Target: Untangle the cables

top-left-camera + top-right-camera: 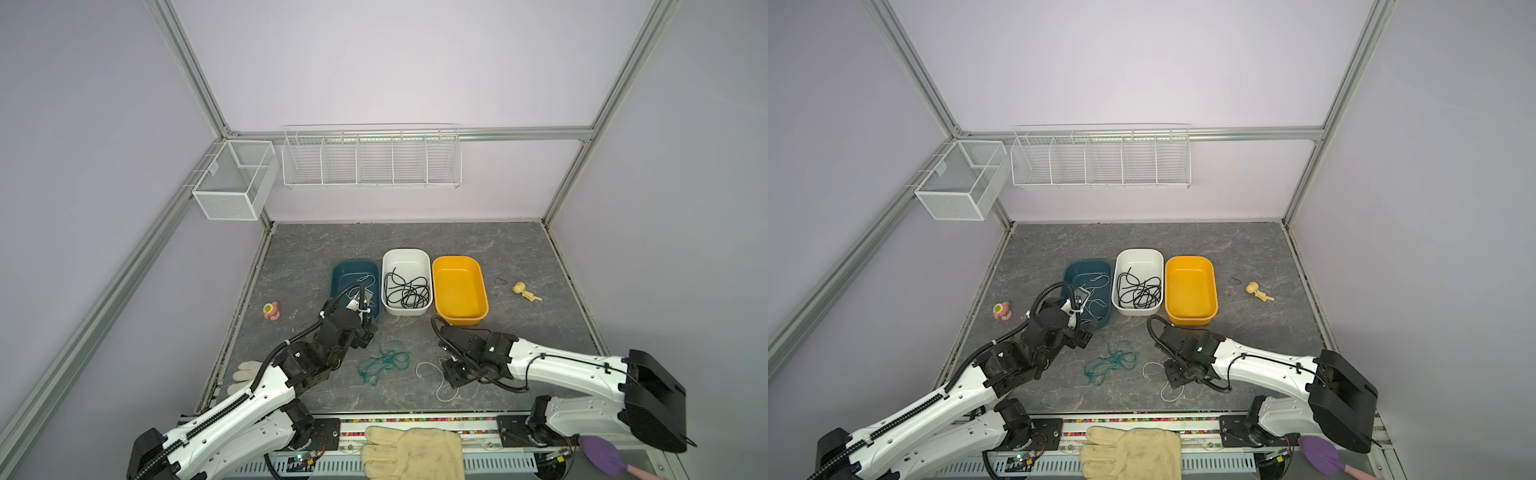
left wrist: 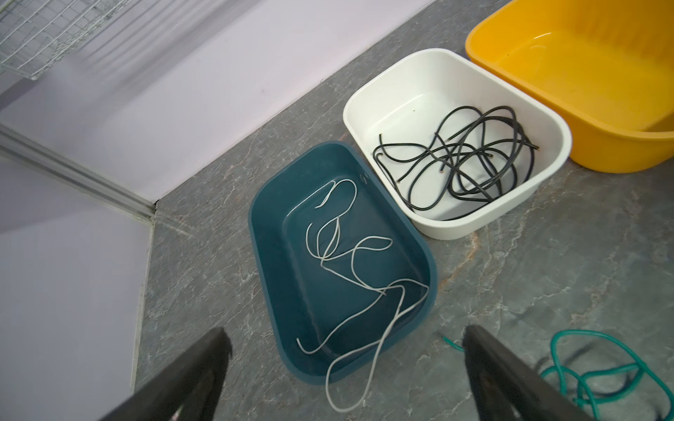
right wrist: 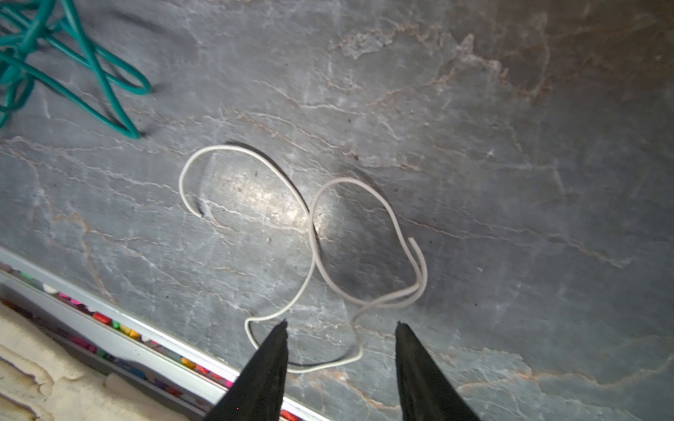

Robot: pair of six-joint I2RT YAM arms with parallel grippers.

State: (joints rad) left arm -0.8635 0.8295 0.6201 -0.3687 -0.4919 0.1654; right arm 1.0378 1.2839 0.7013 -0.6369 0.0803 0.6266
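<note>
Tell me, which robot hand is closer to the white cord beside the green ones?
Right. The right gripper hangs just above the white cord, open jaws either side of a loop. The left gripper is by the blue tub, past the green cords.

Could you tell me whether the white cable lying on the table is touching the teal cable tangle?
Apart. The right wrist view shows bare table between the white cable and the teal cable tangle.
</note>
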